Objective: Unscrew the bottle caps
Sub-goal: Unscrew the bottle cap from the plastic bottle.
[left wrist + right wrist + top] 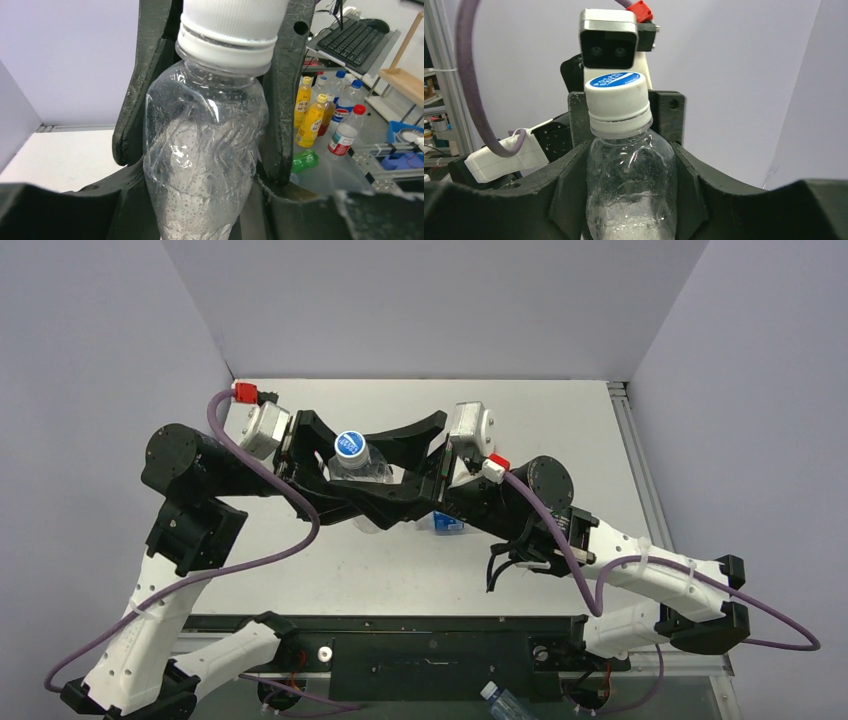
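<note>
A clear crumpled bottle (362, 472) with a white ridged cap (349, 445), blue on top, is held above the table between both grippers. My left gripper (322, 466) comes from the left and is shut on the bottle's body (200, 150). My right gripper (402, 468) comes from the right and is shut on the same body (629, 175). The cap is on the neck and stands free above both pairs of fingers in the left wrist view (230, 30) and the right wrist view (616, 102). The bottle's lower end shows below the grippers.
A blue-labelled piece (447, 523) shows under the right gripper. A white disc is fixed on the black base rail. A blue-capped bottle (503, 702) lies below the rail. Several yellow and red-capped bottles (312, 117) stand off the table.
</note>
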Available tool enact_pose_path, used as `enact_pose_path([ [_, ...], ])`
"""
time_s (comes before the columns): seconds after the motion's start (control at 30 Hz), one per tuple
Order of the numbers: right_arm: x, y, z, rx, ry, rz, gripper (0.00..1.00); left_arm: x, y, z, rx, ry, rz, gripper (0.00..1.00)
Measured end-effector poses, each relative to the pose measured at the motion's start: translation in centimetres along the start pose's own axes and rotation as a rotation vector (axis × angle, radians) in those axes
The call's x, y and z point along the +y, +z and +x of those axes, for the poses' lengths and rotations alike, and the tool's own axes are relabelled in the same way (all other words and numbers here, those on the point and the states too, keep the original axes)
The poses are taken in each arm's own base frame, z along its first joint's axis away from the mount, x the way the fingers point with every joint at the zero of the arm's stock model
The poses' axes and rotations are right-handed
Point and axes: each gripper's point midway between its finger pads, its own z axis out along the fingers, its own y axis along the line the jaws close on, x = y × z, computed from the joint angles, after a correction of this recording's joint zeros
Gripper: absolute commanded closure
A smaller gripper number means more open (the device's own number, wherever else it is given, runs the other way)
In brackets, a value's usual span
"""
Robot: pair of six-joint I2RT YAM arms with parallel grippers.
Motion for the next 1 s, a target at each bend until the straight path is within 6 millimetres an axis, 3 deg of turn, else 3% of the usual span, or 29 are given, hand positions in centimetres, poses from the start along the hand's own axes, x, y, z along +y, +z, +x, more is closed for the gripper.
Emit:
enact_pose_path([
  [0.03,-0.1,0.0,0.0,0.006,0.004,0.006,0.96,0.2,0.0,0.0,-0.001,0.014,-0.007,0.87],
  [0.1,-0.1,-0.1,0.1,0.024,0.014,0.012,0.77,0.3,0.0,0.1,0.0,0.015,-0.018,0.91],
  [0.13,-0.2,-0.1,0.1,0.035,0.023,0.014,0.64,0.4,-0.1,0.2,0.001,0.014,-0.026,0.92],
  [0.17,-0.2,-0.2,0.2,0.048,0.03,0.018,0.57,0.5,-0.1,0.2,0.001,0.016,-0.037,0.95],
  [0.2,-0.2,-0.3,0.3,0.065,0.035,0.021,0.39,0.6,-0.2,0.3,0.003,0.015,-0.045,0.97],
  [0.27,-0.5,-0.5,0.4,0.102,0.048,0.04,0.31,0.9,-0.2,0.5,0.007,0.021,-0.07,1.0],
  [0.37,-2.9,-0.5,-0.5,0.165,0.048,0.155,0.3,2.6,-0.7,0.7,0.007,0.055,-0.179,1.0],
  [0.53,-6.5,0.5,-5.4,0.154,0.046,0.318,0.29,6.0,-1.5,2.1,0.05,0.046,-0.354,1.0],
  [0.63,-7.9,-0.1,-6.9,0.154,0.051,0.383,0.3,7.9,-1.9,3.2,0.087,0.01,-0.439,1.0],
  [0.77,-9.2,-0.4,-5.7,0.206,0.071,0.43,0.31,9.5,-2.6,4.6,0.12,-0.043,-0.529,1.0],
  [1.0,-11.4,-0.4,1.0,0.388,0.11,0.474,0.4,10.6,-3.3,4.9,0.113,-0.096,-0.615,1.0],
])
